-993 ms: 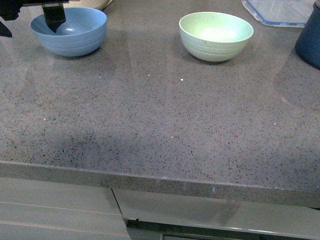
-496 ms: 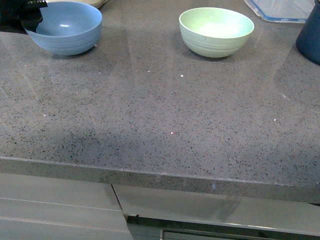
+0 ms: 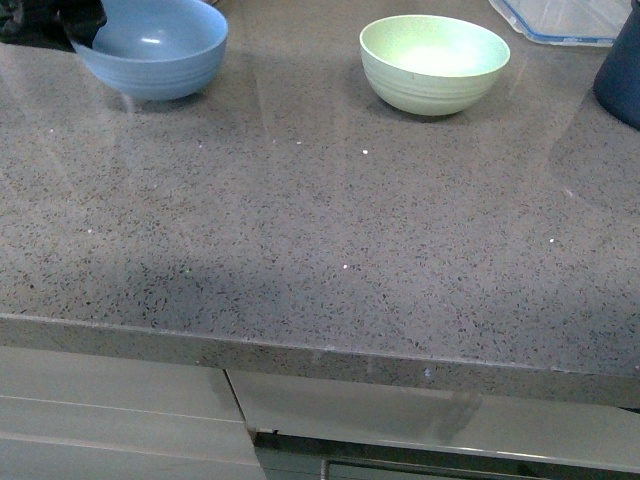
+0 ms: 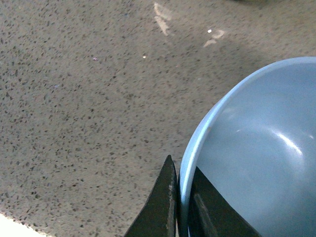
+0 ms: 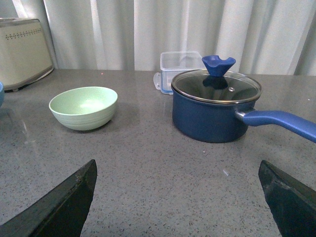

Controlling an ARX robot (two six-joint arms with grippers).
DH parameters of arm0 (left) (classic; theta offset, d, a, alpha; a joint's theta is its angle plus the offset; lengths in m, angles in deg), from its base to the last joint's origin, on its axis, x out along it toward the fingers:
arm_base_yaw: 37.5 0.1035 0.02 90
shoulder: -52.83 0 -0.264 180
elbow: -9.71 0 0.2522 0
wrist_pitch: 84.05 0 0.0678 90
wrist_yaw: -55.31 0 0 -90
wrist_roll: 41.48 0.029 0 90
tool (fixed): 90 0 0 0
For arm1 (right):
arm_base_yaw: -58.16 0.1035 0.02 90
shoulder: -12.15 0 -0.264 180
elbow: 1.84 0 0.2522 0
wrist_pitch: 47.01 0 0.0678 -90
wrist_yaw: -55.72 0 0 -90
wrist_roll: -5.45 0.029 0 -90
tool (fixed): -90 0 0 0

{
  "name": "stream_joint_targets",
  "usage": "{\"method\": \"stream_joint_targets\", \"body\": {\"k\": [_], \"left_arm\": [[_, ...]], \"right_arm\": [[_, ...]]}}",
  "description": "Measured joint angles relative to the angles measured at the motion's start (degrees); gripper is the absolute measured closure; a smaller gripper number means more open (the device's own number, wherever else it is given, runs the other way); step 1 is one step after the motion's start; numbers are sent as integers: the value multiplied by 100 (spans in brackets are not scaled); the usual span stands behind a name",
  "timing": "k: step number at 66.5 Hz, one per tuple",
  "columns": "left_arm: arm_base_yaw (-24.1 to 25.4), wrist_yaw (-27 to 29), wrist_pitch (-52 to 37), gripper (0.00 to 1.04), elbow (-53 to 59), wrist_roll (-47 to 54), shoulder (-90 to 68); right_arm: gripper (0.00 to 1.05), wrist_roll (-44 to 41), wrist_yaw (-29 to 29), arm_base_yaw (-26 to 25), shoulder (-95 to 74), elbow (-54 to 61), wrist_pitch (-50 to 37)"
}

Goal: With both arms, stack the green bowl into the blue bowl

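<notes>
The blue bowl [image 3: 150,50] is at the far left of the grey counter in the front view. My left gripper [image 3: 88,30] is shut on its left rim. In the left wrist view the gripper [image 4: 182,165] pinches the blue bowl [image 4: 256,148] with one finger inside and one outside the rim. The green bowl [image 3: 435,62] stands upright to the right, apart from the blue one. My right gripper [image 5: 177,162] is open and low over bare counter, with the green bowl [image 5: 84,107] ahead of it to one side.
A dark navy lidded pot [image 5: 212,111] with a long handle stands beside the green bowl. It shows at the right edge [image 3: 620,70] of the front view. A clear container [image 5: 177,66] is behind it. A cream appliance [image 5: 22,52] stands at the back. The counter's front edge [image 3: 320,355] is near.
The blue bowl has shifted a little to the right, toward the green bowl, with my left gripper on its rim. The green bowl has stayed put.
</notes>
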Motion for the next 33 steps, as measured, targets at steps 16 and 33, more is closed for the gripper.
{"method": "stream_joint_targets", "body": {"k": [16,33], "left_arm": [[-411,-39,164,101,-592,-125,-273],[-758,-63,297,101,-1060,-243,-625]], "right_arm": [[10,0,0,0,0,0,0],[10,0,0,0,0,0,0]]}}
